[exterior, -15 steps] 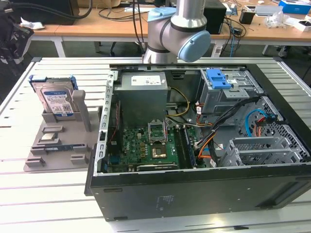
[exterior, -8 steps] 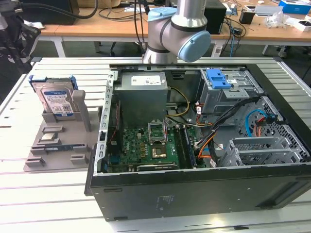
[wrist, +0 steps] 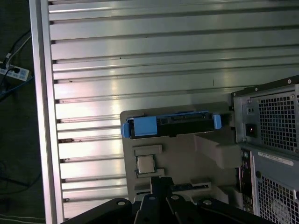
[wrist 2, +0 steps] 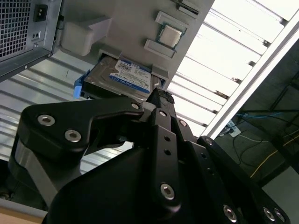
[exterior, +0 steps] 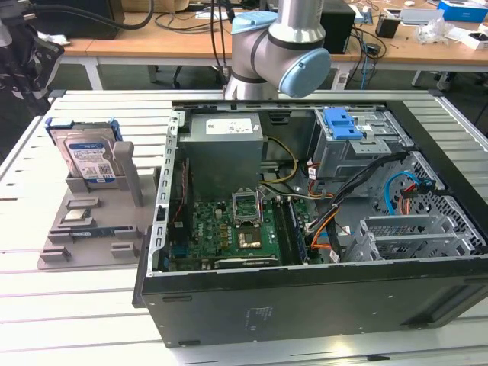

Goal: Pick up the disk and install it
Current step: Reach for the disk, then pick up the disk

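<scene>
The disk (exterior: pixel 88 156), a silver drive with a white-and-blue label and a blue frame, stands on edge in a grey holder (exterior: pixel 84 236) on the exterior view's left, beside the open computer case (exterior: pixel 305 297). Both wrist views look down on the disk (wrist 2: pixel 126 77) (wrist: pixel 173 126) in its slot. My gripper (wrist 2: pixel 160 97) (wrist: pixel 161 183) hangs above the holder, well apart from the disk. Its black fingertips are together and hold nothing.
A processor chip (exterior: pixel 76 215) lies on the holder in front of the disk. Inside the case are a grey power-supply box (exterior: pixel 225 145), the motherboard (exterior: pixel 236 225), cables, and a drive cage with a blue latch (exterior: pixel 343 123). The arm's base (exterior: pixel 274 53) stands behind the case.
</scene>
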Motion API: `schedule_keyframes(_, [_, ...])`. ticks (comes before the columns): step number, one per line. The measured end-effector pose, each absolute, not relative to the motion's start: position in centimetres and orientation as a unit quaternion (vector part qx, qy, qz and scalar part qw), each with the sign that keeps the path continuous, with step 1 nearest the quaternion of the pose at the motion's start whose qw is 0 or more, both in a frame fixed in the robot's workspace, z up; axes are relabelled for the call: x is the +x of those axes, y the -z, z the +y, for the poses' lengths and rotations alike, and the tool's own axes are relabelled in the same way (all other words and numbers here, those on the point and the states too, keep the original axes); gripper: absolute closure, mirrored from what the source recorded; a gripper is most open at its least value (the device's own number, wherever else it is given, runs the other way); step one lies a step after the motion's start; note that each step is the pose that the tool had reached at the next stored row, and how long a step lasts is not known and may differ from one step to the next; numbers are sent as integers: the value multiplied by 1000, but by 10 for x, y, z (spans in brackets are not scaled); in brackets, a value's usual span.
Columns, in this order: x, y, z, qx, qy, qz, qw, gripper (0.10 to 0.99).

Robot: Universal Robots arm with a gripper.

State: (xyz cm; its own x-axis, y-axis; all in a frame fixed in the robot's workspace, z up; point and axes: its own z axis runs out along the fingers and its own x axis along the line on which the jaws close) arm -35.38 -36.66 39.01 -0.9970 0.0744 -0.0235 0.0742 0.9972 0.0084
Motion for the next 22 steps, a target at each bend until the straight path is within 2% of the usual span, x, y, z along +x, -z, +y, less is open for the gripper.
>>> schedule_keyframes(6, [-354, -390, -367, 34, -4, 999, 12, 984])
schedule_keyframes(22, [-354, -390, -367, -111, -5, 994, 11, 984])
